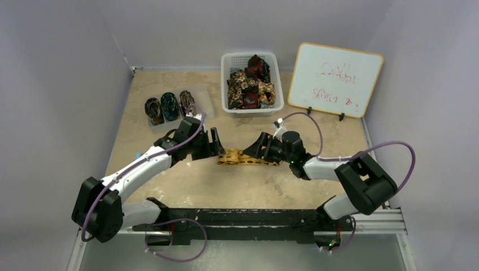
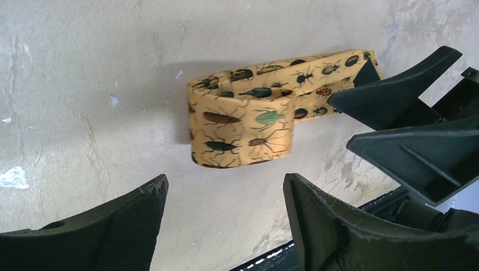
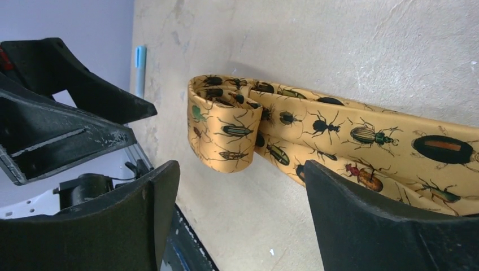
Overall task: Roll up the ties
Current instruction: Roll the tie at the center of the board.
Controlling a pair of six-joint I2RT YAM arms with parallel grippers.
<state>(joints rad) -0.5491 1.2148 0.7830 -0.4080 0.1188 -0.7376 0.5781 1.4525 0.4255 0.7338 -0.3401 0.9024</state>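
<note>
The yellow tie (image 1: pixel 247 157) lies near the middle of the worktop (image 1: pixel 169 186). Its left end is a loose roll (image 2: pixel 243 127), and the rest lies flat. The left fingers (image 2: pixel 127 228) and right fingers (image 3: pixel 361 226) stand open beside it and hold nothing. The cloth looks light, soft and slippery, so I would pinch the roll at its sides to stop it unwinding.

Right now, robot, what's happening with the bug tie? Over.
Left gripper and right gripper: jaws open, empty. Yellow tie on table, one end rolled, rest unrolled. Nothing blocking.
</note>
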